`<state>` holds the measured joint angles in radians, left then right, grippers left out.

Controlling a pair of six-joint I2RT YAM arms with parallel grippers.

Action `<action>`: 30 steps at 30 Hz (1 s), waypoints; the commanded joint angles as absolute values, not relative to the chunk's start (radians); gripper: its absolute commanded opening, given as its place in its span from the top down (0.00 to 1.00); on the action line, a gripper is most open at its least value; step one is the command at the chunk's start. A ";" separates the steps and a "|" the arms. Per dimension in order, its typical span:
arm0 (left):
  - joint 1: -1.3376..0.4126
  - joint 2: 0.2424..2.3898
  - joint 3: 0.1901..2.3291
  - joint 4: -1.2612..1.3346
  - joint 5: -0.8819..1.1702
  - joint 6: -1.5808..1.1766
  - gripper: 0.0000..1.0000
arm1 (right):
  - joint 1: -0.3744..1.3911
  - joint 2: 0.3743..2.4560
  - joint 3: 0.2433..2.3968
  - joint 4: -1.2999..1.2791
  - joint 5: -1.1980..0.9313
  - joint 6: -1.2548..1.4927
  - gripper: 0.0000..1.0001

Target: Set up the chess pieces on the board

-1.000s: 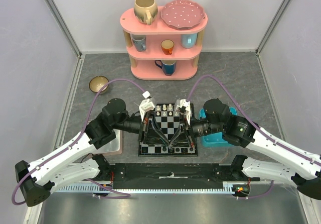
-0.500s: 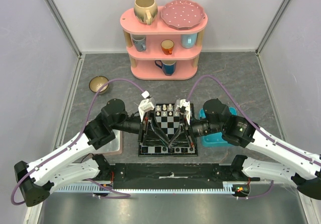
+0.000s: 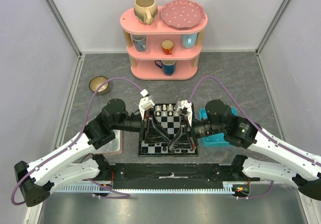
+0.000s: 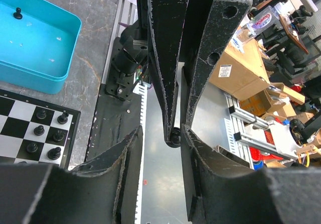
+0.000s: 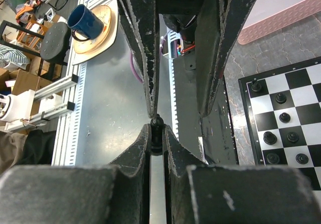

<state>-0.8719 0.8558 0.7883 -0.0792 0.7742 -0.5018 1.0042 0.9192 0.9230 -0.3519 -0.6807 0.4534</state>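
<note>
**Mid-air pawn swap over the board, right claw has it**

The right claw [image 5: 156,130] is pinched shut on one small black piece [image 5: 156,119], held in the air over the near edge of the board [image 3: 169,125]. The left claw [image 4: 159,133] faces it with its jaws apart, one either side of the piece and not gripping. From the right wrist view, I'd say the piece's long axis runs along the right fingers, with its round head poking out toward the left claw, so it's lying over rather than upright. To do this well, I'd close the left claw on the piece before opening the right one. Then I'd tip the piece base-down and lower it onto a free square by the other black pieces [image 4: 39,130], letting go only once it's seated.
</note>
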 commanded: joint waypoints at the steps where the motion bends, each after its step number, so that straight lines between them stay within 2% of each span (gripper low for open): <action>1: -0.873 0.859 0.821 -0.077 0.787 -0.465 0.60 | 1.008 0.900 0.930 -0.319 -0.689 0.460 1.00; 5: -0.873 0.862 0.821 -0.072 0.824 -0.469 0.65 | 1.008 0.897 0.930 -0.321 -0.670 0.456 1.00; 19: -0.881 0.871 0.816 -0.058 0.879 -0.474 0.66 | 1.008 0.907 0.934 -0.321 -0.647 0.451 1.00; 27: -0.887 0.881 0.818 -0.055 0.876 -0.474 0.73 | 1.008 0.908 0.934 -0.321 -0.647 0.453 1.00; 30: -0.890 0.887 0.821 -0.051 0.874 -0.472 0.80 | 1.008 0.908 0.933 -0.321 -0.647 0.453 1.00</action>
